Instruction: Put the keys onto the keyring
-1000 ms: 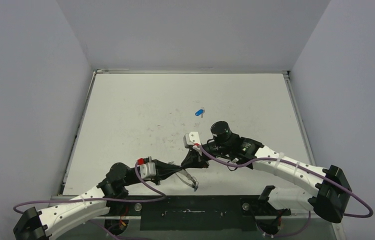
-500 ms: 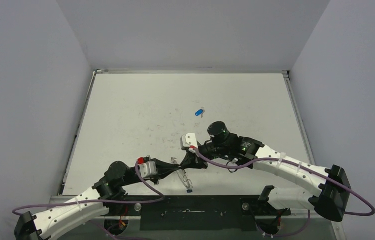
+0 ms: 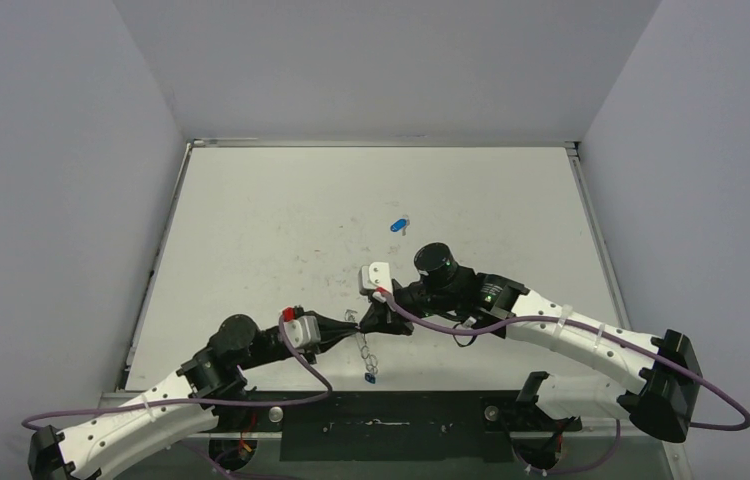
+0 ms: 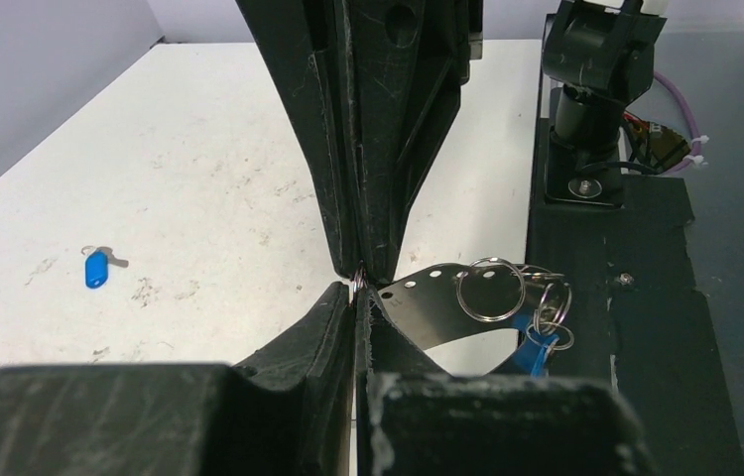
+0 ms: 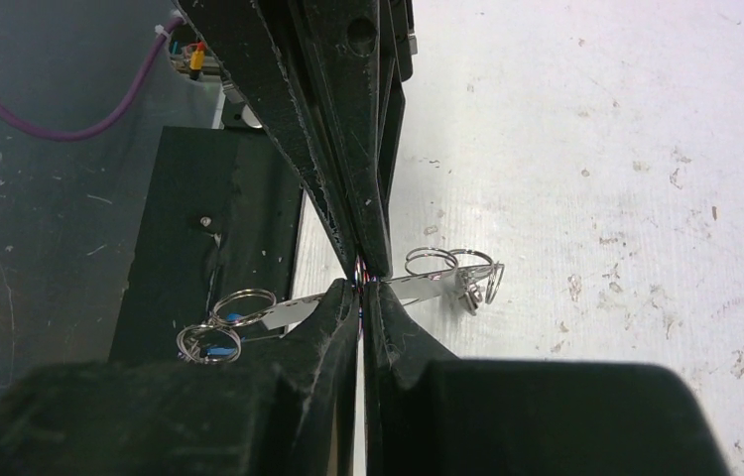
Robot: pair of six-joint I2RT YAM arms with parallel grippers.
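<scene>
From above: at six o'clock on the table (image 3: 271,220), the left gripper (image 3: 349,326) and right gripper (image 3: 373,318) both pinch the keyring (image 3: 366,352); a loose blue key (image 3: 399,225) lies at their twelve. Left wrist: a hung blue key (image 4: 535,349) dangles on the ring. Right wrist: jaws clamped tight on it. One key at least is left to thread, I'd judge.

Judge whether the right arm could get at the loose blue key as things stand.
Probably not yet: the right gripper is shut on the keyring, though nothing lies between it and the blue key.

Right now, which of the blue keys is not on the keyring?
The blue key lying alone on the table, out in the open beyond the arms. The other blue key hangs on the keyring.
</scene>
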